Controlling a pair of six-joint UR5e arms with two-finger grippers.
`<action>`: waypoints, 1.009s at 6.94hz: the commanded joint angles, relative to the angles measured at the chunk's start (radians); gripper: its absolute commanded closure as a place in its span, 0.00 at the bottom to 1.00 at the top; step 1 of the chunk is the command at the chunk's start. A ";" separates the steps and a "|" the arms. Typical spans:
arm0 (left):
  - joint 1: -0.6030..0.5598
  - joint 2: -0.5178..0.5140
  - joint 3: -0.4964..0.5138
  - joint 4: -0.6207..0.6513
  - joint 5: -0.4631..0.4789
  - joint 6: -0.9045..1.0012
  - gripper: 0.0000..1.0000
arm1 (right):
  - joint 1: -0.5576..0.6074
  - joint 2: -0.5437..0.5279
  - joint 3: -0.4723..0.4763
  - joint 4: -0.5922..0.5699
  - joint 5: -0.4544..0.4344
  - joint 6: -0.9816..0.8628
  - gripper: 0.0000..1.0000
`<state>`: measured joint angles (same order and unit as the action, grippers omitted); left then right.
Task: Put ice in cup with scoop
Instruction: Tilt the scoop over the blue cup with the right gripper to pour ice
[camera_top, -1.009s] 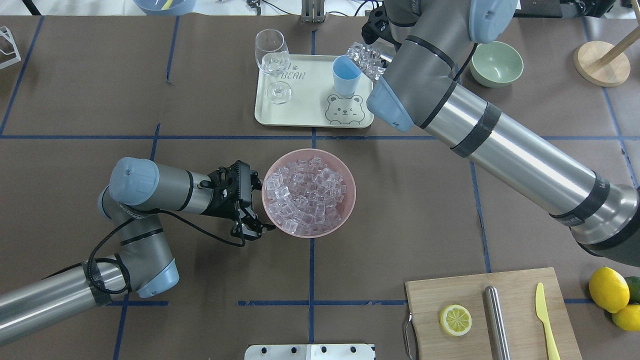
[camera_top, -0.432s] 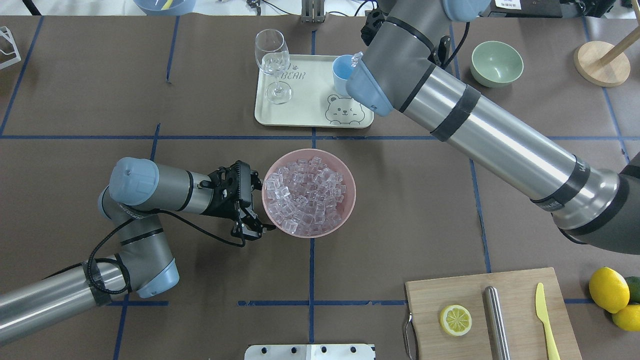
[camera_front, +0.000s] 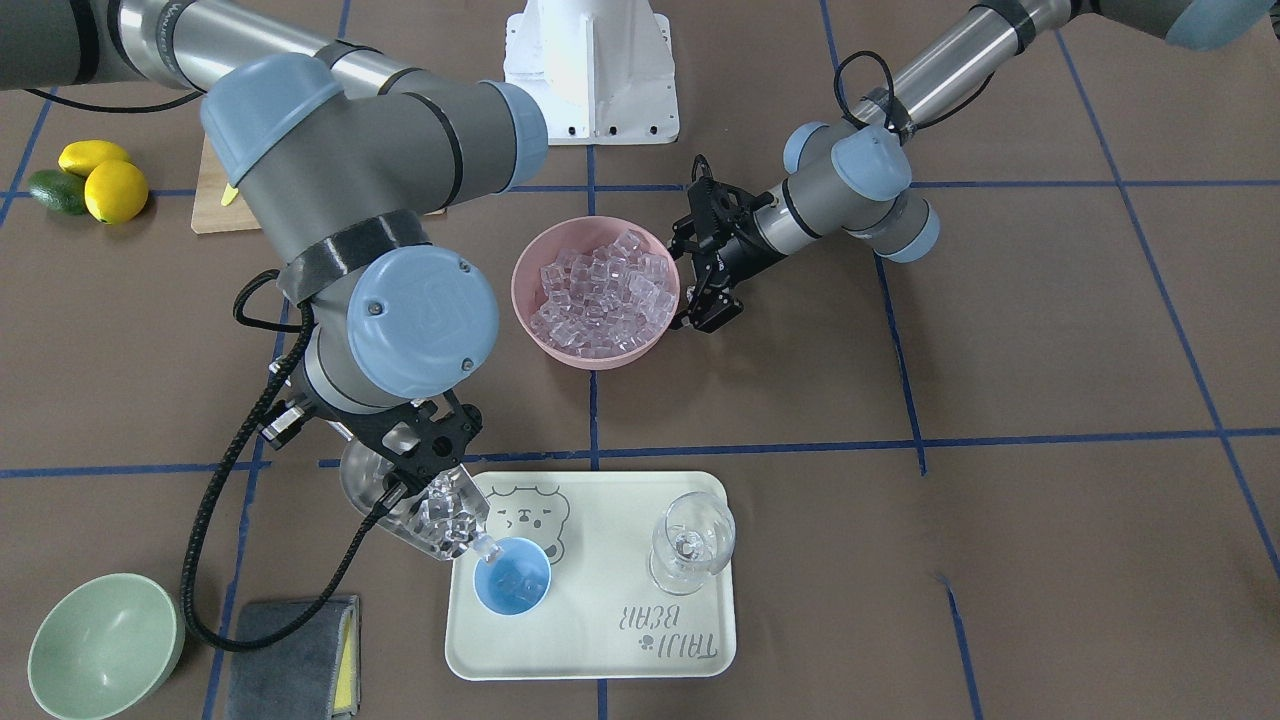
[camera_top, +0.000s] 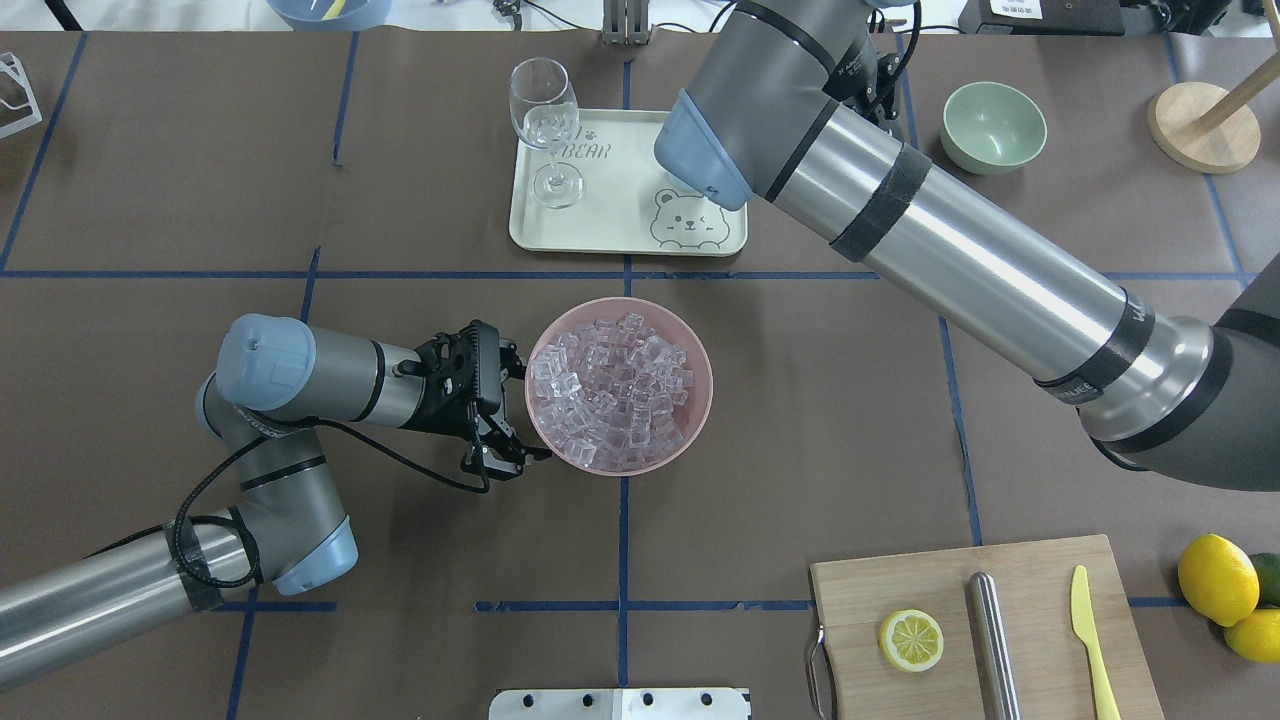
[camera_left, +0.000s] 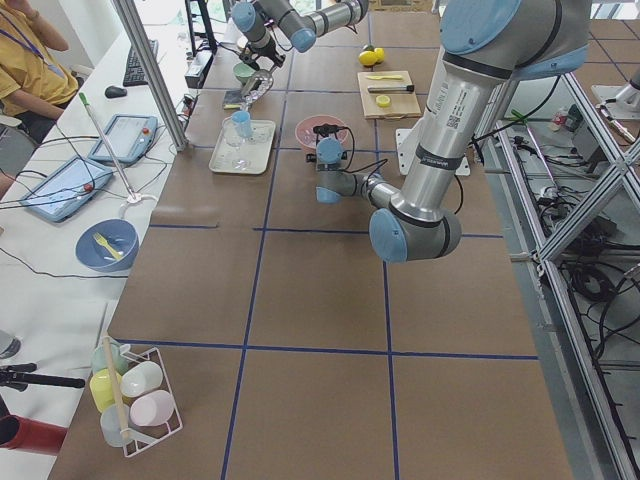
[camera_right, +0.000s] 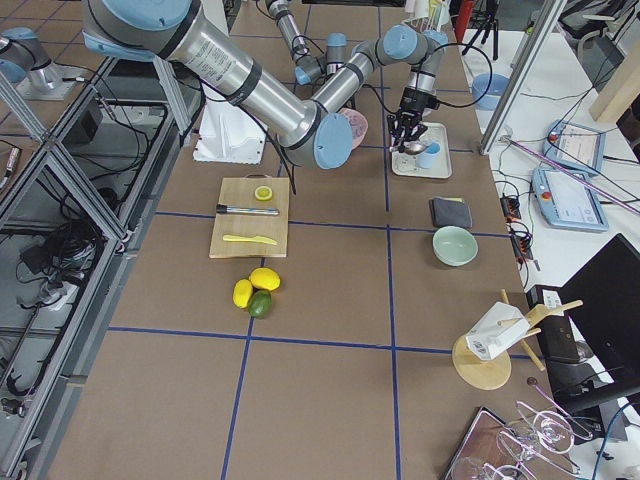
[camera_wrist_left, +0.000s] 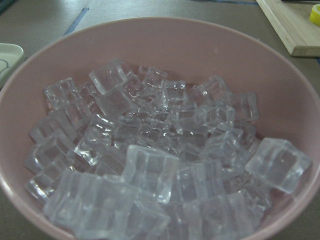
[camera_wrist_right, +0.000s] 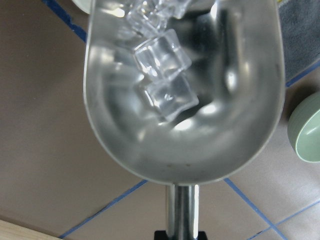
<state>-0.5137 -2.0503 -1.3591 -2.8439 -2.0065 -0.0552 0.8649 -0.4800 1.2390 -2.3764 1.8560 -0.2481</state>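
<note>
My right end effector (camera_front: 412, 462) was clamped on the handle of the scoop (camera_front: 395, 515). The scoop hung tipped, with its lip just over the rim of the cup (camera_front: 500, 602), which stood on the tray (camera_front: 600, 662) at the far side of the worktop from the robot's base. I judged the pour about half done: a couple of cubes of ice (camera_front: 450, 520) already lay in the cup, while a small heap, perhaps five or six, crowded the scoop's mouth. What remained was to tip those out and set the scoop down. My left end effector (camera_front: 705, 298) sat against the edge of the pink bowl (camera_front: 560, 352), but it was open, not closed on the rim. I counted one scoop, one cup, one tray, one stemmed glass (camera_front: 690, 545), one pink bowl holding too many cubes to count, and one green bowl (camera_front: 60, 690).
</note>
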 joint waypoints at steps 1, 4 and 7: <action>0.000 0.001 0.000 -0.002 0.000 0.000 0.00 | 0.006 0.018 -0.015 -0.035 -0.001 -0.057 1.00; 0.000 -0.001 0.000 -0.002 0.000 0.000 0.00 | 0.031 0.072 -0.076 -0.079 -0.001 -0.126 1.00; 0.000 0.001 0.000 -0.002 0.000 0.000 0.00 | 0.036 0.074 -0.076 -0.081 0.002 -0.126 1.00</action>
<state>-0.5139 -2.0501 -1.3591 -2.8456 -2.0065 -0.0552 0.8994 -0.4071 1.1634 -2.4570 1.8569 -0.3736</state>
